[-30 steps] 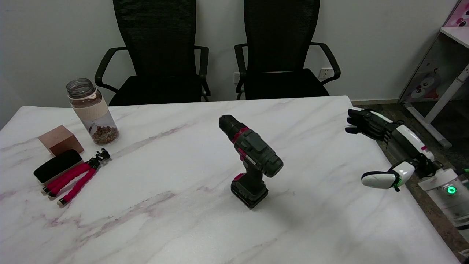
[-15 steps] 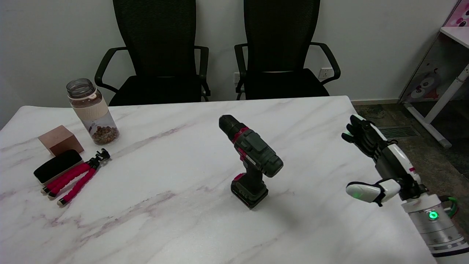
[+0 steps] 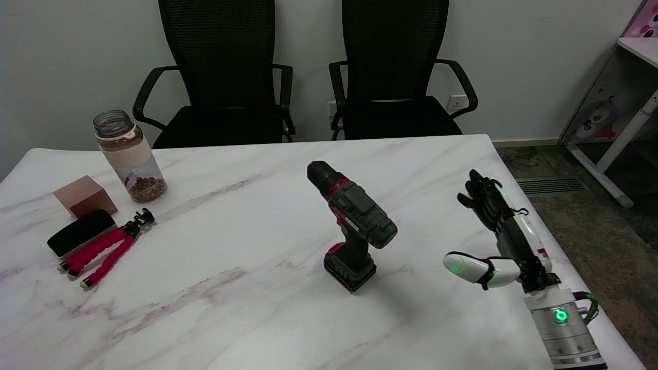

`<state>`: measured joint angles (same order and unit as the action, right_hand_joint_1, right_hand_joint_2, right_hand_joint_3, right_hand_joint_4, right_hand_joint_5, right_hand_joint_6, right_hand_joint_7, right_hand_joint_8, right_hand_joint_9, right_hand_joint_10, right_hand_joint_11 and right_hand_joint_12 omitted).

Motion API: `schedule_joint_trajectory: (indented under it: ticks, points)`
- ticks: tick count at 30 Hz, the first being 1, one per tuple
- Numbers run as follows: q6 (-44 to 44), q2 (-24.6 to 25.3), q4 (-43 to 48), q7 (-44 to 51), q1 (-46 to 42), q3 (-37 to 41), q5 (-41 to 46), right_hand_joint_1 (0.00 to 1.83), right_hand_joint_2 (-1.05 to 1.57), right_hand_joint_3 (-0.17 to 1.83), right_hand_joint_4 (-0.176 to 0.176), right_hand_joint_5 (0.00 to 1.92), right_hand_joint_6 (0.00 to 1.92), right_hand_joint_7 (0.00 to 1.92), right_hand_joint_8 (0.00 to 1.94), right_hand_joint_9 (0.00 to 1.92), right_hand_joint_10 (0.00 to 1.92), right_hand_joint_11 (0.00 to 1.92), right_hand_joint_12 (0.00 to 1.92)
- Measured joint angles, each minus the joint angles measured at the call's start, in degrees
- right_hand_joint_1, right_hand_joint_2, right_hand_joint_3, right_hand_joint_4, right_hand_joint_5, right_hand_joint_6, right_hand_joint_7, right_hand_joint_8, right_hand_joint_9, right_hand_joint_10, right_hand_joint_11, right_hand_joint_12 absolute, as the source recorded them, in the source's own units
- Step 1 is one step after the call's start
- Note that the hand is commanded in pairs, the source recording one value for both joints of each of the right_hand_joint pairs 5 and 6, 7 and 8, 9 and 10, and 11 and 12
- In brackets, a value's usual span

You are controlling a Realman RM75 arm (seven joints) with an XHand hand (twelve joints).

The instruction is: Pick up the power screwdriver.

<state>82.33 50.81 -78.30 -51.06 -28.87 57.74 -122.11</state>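
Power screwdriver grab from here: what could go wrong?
1. The power screwdriver stands upright on its small battery base, top-heavy and leaning; a sideways nudge from the open right hand could topple it.
2. The hand is apart from it, to its right; the handle sits under the bulky body, so the fingers may close on the motor housing instead.

On the table [image 3: 216, 318] we find the power screwdriver [image 3: 352, 225] standing near the middle, its nose aimed toward the far left. To its right, well apart, our right hand [image 3: 496, 234] is over the table's right edge. At the far left stands a jar [image 3: 129, 156]; in front of it and to the left sits a block [image 3: 85, 196], with a case [image 3: 81, 232] before that and a small tripod [image 3: 110, 246] lying just beside the case. Behind the table stand two chairs [image 3: 223, 77] side by side.
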Motion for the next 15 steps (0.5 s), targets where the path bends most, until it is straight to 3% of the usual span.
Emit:
schedule_joint_trajectory:
  ticks: [15]
  points:
    - [0.13,5.51,-1.63,10.26,5.03,-8.43,5.49,0.81,0.19,0.54,-0.176,0.0,0.0,0.0,0.0,0.12,0.12,0.25,0.25]
